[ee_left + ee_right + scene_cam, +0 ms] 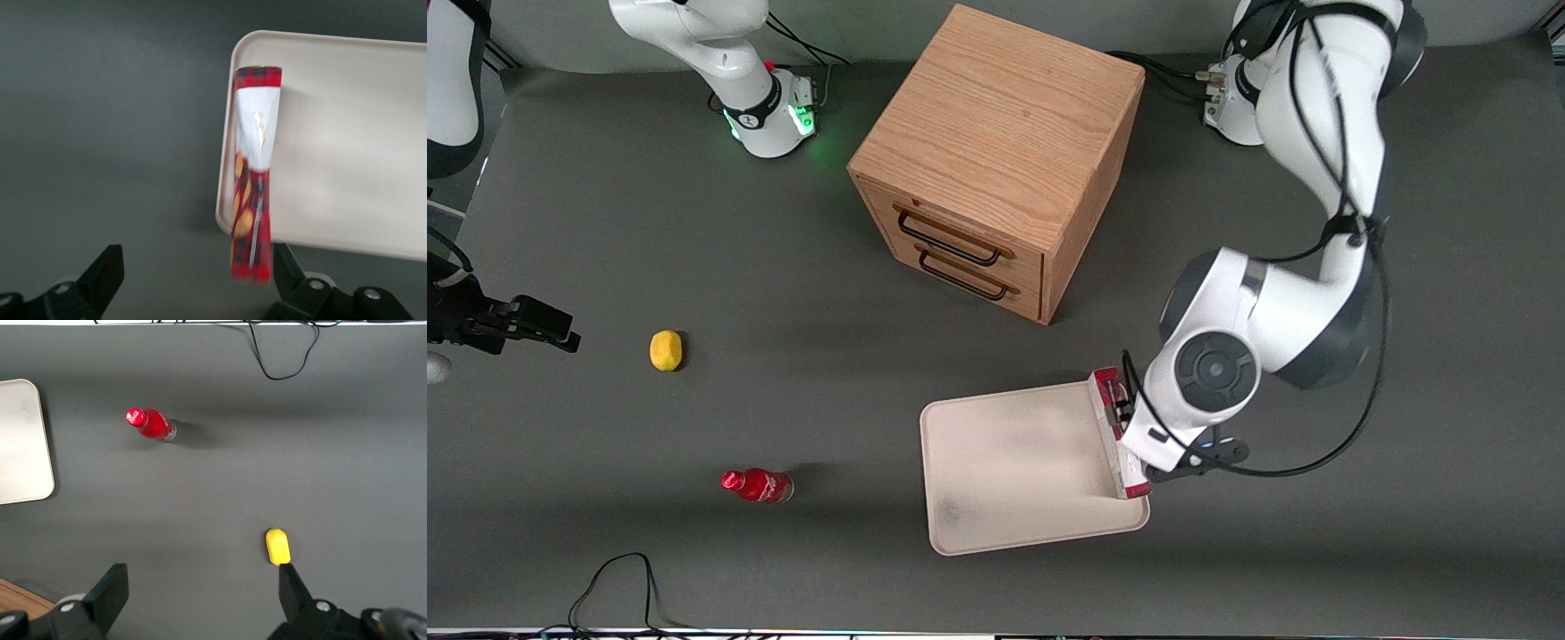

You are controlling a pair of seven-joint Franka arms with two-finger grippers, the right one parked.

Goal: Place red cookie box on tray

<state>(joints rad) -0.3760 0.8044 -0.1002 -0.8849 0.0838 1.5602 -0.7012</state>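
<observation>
The red cookie box (pixel 1117 433) lies along the short edge of the tray (pixel 1014 462) that faces the working arm's end of the worktop (pixel 694 267), its long axis running with that edge. In the left wrist view the red cookie box (pixel 253 173) sits on the rim of the tray (pixel 347 147) itself, one end inside the rounded corner and the other end reaching just off the tray over the dark surface, so it looks perched on the raised lip, not flat on the floor of the tray (whether it tilts I cannot tell for sure). The gripper (pixel 1138 449) hangs directly over the box, and its fingers (pixel 100 273) are spread wide, one well clear out over the bare worktop and the other just beside the box's overhanging end, not pinching anything. The box therefore lies off toward one finger instead of midway between them, with its length pointing away from the fingers. My judgement is that the box is let go and the placing is near done, but only barely on the tray; a nudge toward the tray's middle would settle it. Toward the parked arm's end lie a small red bottle (pixel 758 485) and a yellow lemon (pixel 665 350), and a wooden drawer cabinet (pixel 996 160) stands farther from the front camera than the tray.
</observation>
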